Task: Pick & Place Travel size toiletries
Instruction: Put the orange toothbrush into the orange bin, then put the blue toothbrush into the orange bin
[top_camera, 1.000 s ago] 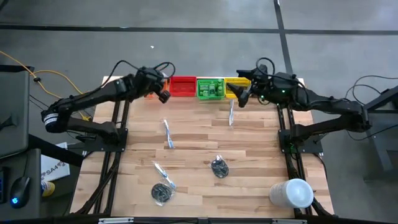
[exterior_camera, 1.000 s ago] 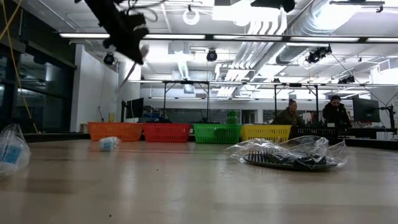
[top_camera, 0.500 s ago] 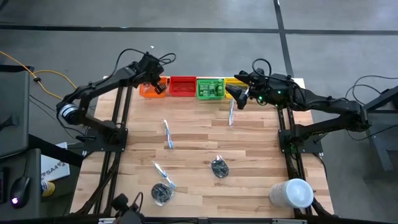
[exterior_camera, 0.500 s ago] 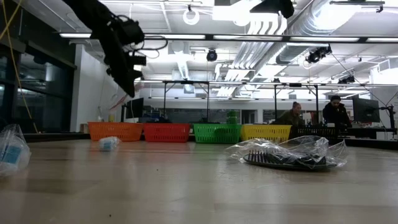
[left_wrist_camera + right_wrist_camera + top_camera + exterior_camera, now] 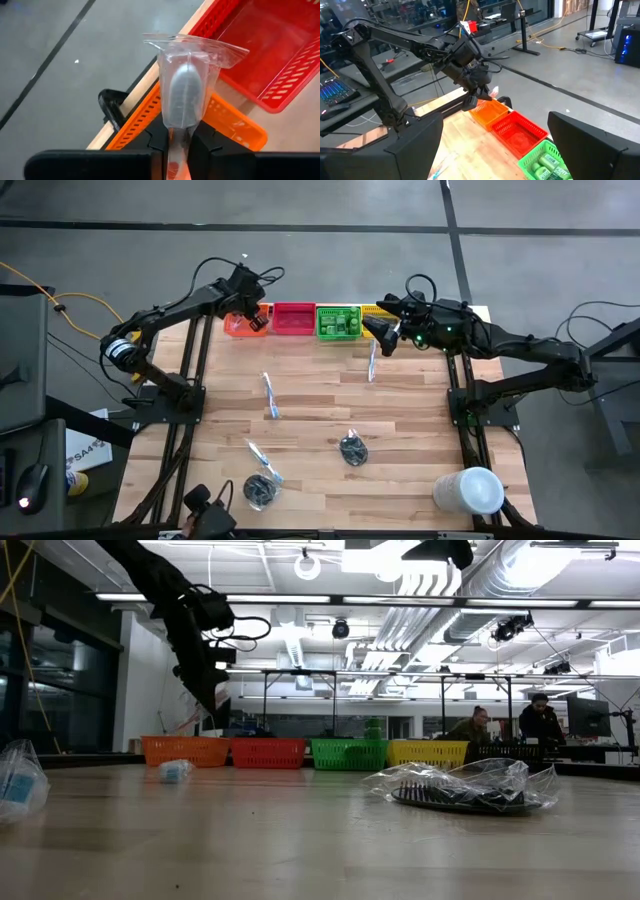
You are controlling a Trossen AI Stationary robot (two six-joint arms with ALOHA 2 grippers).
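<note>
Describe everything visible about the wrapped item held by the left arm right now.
The wrapped item is a slim pale piece sealed in a clear, glossy plastic sleeve with a flat crimped end. What it is cannot be told through the wrap. The left gripper has its jaws shut on the lower part, so the wrapped end sticks out past them. It hangs over the orange basket at the table's far left corner, beside the red basket, touching neither basket.

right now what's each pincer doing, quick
left pincer: shut on a clear-wrapped toothbrush, above the orange bin
right pincer: open, empty, near the yellow bin
</note>
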